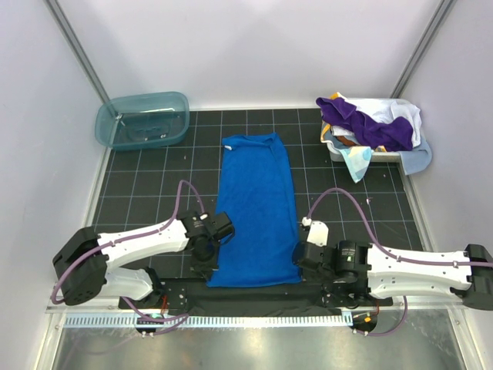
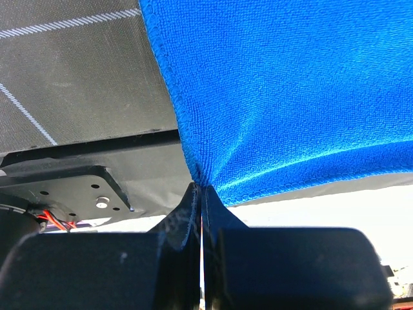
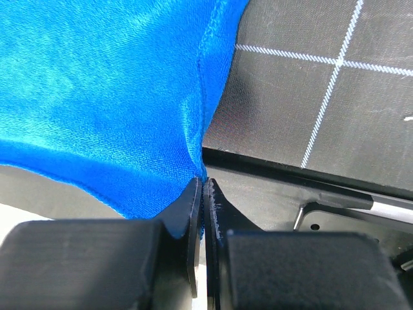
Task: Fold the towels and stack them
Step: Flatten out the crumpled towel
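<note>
Left gripper (image 2: 199, 194): jaws pressed together on the near left corner of the royal blue towel (image 1: 256, 208), the hem gathered into the tips.
Right gripper (image 3: 202, 187): likewise clamped, pinching the near right corner right at its edge.
Royal blue towel: spread lengthwise down the middle, between the two arms, its far end slightly rumpled.
Step in hand: probably straightening the towel, near edge pulled toward the near side of the table.
Doing it well: keep both corners low and level, hold the edge taut between them, draw it evenly toward the near table edge, and release it flat. Both grips bite little cloth, so a jerk could pull a corner free.
Surface: a black mat (image 1: 154, 185) with a pale grid, flat; a bare metal table edge (image 1: 254, 347) in front of it.
Far left: a teal translucent tub (image 1: 143, 119), nothing clearly in it.
Far right: a white basket (image 1: 381, 156) heaped with unfolded towels, a deep purple towel (image 1: 370, 127) on top, white and light blue cloth spilling over the rim.
Room: plain white walls with slanting metal posts.
</note>
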You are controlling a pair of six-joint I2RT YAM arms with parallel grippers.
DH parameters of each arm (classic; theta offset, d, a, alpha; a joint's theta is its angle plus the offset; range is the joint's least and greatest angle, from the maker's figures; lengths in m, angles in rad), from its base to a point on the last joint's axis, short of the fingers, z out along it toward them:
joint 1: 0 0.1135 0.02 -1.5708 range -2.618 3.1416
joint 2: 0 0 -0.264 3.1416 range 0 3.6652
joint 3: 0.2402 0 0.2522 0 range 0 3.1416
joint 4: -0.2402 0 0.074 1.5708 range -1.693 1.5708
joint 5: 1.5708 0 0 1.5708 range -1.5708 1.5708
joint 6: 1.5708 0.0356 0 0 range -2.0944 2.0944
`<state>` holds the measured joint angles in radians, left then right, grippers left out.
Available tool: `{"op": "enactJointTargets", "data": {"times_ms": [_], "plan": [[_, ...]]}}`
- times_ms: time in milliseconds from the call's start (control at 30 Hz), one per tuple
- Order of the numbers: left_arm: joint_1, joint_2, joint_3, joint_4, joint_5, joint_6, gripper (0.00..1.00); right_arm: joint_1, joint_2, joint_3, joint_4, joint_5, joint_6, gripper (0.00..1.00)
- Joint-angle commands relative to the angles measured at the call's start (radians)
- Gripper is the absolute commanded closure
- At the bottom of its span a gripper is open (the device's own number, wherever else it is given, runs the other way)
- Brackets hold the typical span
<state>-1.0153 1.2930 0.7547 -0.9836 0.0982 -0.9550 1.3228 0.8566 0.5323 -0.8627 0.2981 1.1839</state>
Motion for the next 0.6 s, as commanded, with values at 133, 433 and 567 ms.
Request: {"op": "enactJointTargets", "data": {"times_ms": [133,433,567], "plan": [[0.006,-0.029,0.035,-0.035,0.023,0.027,1.0,0.006,-0.042,0.029,-0.064,0.035,0.019,0.94],[0.006,-0.024,-0.018,0.005,0.064,0.016,1.0,0.006,-0.019,-0.035,-0.019,-0.016,0.029,0.95],[0.006,-0.009,-0.043,0.033,0.075,0.013,1.0,0.006,-0.002,-0.066,0.014,-0.034,0.039,0.95]]}}
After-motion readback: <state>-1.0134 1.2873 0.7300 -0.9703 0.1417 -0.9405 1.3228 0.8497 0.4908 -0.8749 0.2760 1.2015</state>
